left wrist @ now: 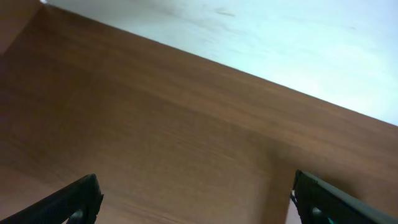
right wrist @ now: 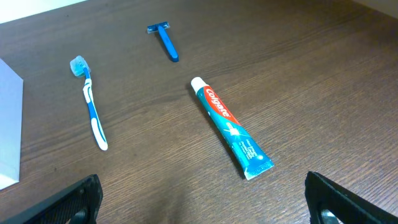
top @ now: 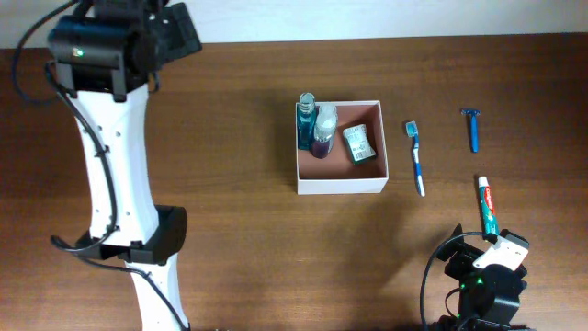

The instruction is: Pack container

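The container (top: 340, 187) is a square white-walled box with a pinkish-brown inside at the table's middle. In it are a blue bottle (top: 306, 118), a purple bottle (top: 322, 136) and a small pale packet (top: 359, 143). To its right on the table lie a blue-and-white toothbrush (top: 415, 158), a blue razor (top: 472, 129) and a toothpaste tube (top: 487, 207). My right gripper (right wrist: 202, 202) is open and empty, just short of the toothpaste tube's (right wrist: 231, 127) flat end. My left gripper (left wrist: 196, 199) is open and empty over bare wood at the far left corner.
The left arm's white body (top: 115, 184) stretches along the table's left side. The right arm's base (top: 487, 285) sits at the front right. In the right wrist view the toothbrush (right wrist: 91, 109), the razor (right wrist: 165, 40) and the container's wall (right wrist: 9, 124) show. A pale wall lies beyond the table's far edge (left wrist: 249, 37).
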You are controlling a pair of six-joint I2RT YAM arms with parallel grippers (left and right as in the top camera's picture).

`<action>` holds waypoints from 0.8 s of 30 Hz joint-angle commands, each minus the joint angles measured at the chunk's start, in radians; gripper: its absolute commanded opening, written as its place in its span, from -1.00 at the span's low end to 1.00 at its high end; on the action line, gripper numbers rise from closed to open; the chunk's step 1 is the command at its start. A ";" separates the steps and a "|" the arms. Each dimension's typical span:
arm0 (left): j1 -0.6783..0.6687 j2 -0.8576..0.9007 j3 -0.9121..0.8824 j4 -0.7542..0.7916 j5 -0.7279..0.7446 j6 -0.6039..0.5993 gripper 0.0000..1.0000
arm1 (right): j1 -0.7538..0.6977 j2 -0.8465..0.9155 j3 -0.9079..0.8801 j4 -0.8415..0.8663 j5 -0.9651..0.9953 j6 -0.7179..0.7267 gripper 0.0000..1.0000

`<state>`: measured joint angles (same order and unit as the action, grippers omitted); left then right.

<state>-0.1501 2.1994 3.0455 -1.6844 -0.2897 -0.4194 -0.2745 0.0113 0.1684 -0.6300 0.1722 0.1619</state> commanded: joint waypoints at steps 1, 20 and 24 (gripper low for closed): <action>0.037 0.001 -0.012 -0.003 -0.015 0.021 0.99 | -0.008 -0.002 0.020 -0.003 0.016 0.012 0.97; 0.094 0.001 -0.012 -0.003 -0.175 0.032 0.99 | -0.008 -0.002 0.020 -0.003 0.016 0.012 0.97; 0.094 0.001 -0.012 -0.003 -0.175 0.032 0.99 | -0.008 -0.002 0.020 -0.003 0.016 0.012 0.97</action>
<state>-0.0593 2.1994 3.0402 -1.6848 -0.4419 -0.4030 -0.2745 0.0113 0.1684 -0.6300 0.1722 0.1623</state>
